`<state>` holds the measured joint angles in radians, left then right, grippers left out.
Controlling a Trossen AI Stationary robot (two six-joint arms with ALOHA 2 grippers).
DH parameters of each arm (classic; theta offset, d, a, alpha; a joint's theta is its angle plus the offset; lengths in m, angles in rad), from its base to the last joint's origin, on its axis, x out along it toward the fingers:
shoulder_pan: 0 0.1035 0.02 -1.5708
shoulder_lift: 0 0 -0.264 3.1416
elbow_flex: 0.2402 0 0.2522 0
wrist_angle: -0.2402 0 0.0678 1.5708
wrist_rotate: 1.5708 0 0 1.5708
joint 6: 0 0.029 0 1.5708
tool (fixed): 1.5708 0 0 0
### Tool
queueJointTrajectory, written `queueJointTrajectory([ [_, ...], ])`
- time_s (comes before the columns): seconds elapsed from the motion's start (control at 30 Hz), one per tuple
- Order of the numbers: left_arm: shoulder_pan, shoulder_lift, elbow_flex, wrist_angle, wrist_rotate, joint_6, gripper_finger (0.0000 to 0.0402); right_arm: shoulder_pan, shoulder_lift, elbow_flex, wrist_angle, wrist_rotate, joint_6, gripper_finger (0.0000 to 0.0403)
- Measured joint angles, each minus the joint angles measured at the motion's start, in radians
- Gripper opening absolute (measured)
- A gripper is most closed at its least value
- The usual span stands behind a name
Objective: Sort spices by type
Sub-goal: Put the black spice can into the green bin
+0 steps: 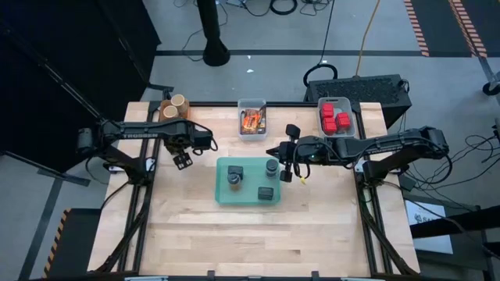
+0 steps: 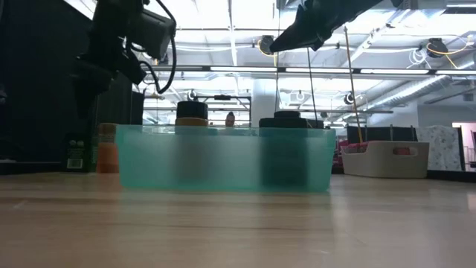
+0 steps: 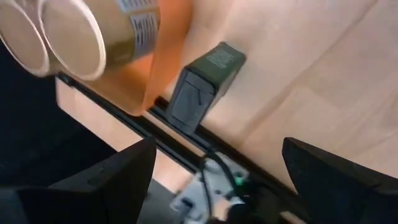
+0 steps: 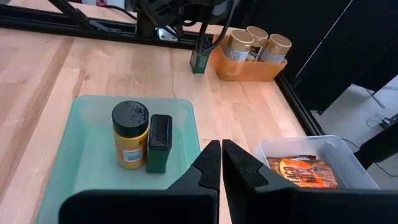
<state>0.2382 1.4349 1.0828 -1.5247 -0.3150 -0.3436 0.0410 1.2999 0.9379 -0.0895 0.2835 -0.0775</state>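
A dark block (image 1: 183,161) stands on the tabletop (image 1: 234,226) near the orange bin (image 1: 166,104) of tan jars (image 1: 178,101), under the left gripper (image 1: 184,154), jaws released. Right gripper (image 1: 275,151), jaws clenched empty, hangs over the teal tray (image 1: 221,181) holding dark jars (image 1: 234,178).

Spices (image 1: 251,121) sorted into bins, tray

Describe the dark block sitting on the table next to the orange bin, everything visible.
The dark block is a small rectangular tin, dark green-grey with a printed label on one face, standing upright on the bare wood table just beside the orange bin, apart from the teal tray. In the high view it lies directly under the open left gripper, whose fingers are not closed on it. Whether it touches the bin cannot be told.
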Motion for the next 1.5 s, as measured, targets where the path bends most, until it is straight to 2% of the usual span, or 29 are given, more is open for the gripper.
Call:
queueJointTrajectory([
  [0.17, -0.006, -0.016, -0.01, 0.041, -0.01, 0.243, 0.0349, 0.0, 0.0, 0.0, -0.012, 0.0, -0.005, 0.0],
  [0.27, -0.001, -0.029, -0.042, 0.092, -0.006, 0.321, 0.0349, 0.0, 0.0, 0.0, -0.037, 0.0, -0.005, 0.0],
  [0.5, 0.033, -0.037, -0.163, 0.159, 0.023, 0.374, 0.0349, 0.0, 0.0, 0.0, -0.071, 0.003, -0.004, 0.0],
  [0.7, 0.037, -0.077, -0.23, 0.226, -0.014, 0.447, 0.0349, 0.0, 0.0, 0.0, -0.08, 0.003, -0.005, 0.0],
  [1.0, 0.045, -0.207, -0.232, 0.239, -0.083, 0.487, 0.0349, -0.001, 0.0, 0.0, -0.089, 0.004, -0.01, 0.0],
  [1.13, 0.071, -0.25, -0.232, 0.298, -0.088, 0.491, 0.0349, -0.001, 0.0, 0.0, -0.088, 0.003, -0.012, 0.0],
  [1.5, 0.143, -0.217, -0.232, 0.312, -0.087, 0.528, 0.0349, -0.001, 0.0, 0.0, -0.088, 0.003, -0.012, 0.0],
])
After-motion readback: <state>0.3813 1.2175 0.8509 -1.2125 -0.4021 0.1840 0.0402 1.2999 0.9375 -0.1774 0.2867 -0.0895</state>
